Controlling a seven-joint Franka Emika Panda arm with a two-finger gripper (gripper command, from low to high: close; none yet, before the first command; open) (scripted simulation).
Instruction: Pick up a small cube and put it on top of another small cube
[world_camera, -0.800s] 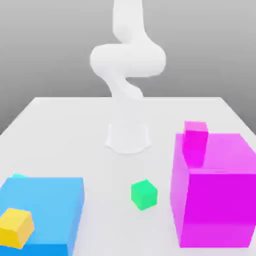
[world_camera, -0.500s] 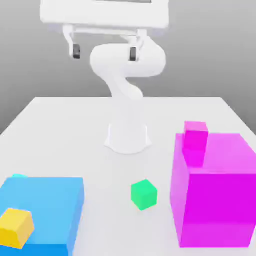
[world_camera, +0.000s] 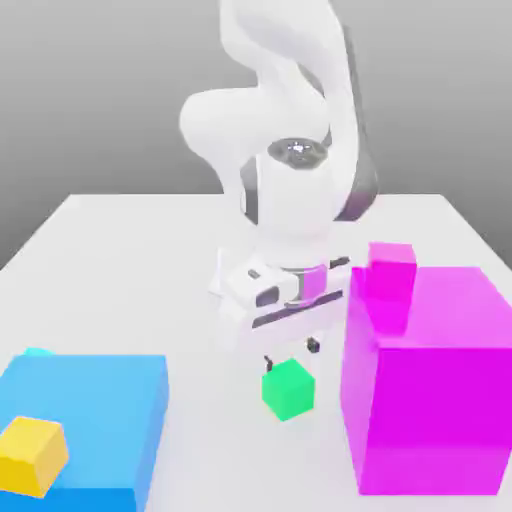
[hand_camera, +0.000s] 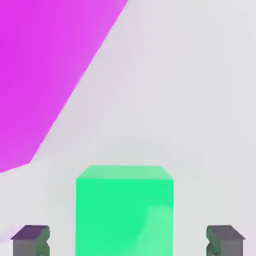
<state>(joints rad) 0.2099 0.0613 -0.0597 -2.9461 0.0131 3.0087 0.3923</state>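
White arm, smooth rounded segments; grey round cap and dark grey side covers above gripper; magenta patch just above it; white housing carries dark slots; small dark fingertips

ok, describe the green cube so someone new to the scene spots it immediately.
Find the huge magenta block on the exterior view's right. On the table, between it and the flat blue block, sits the green cube. It is the only green thing, far smaller than both blocks.

Grn cube, magenta block
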